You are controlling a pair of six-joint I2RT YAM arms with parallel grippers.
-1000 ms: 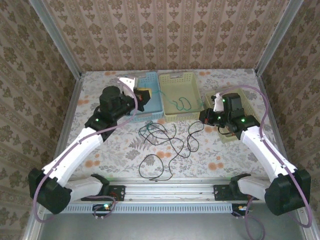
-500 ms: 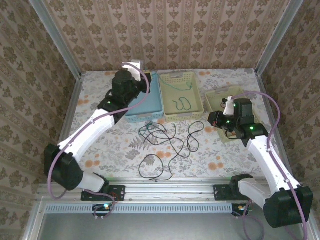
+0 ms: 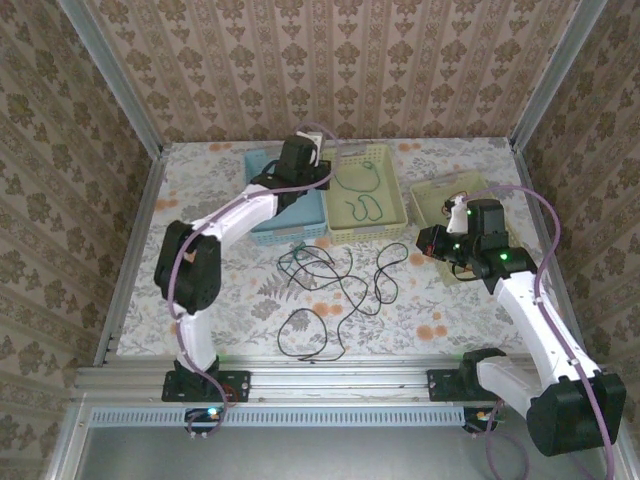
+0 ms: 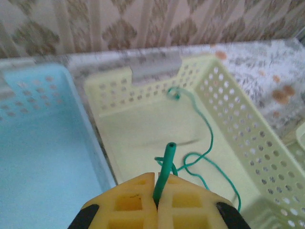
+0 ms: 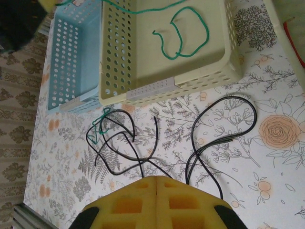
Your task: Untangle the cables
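- Green cable is gripped at one end by the left tool; its yellow pads are closed on it and a short stub stands up above them.
- From there the green cable runs down into the yellow basket and lies in loops on its floor.
- The left tool is above the far edge, between the yellow basket and the blue basket on its left.
- The black cables lie tangled on the surface, near side of both baskets, with a green strand caught in the left of the tangle.
- The right tool has its pads pressed together above the left side of the pale basket on the right.
- A red cable lies in the pale basket on the right.
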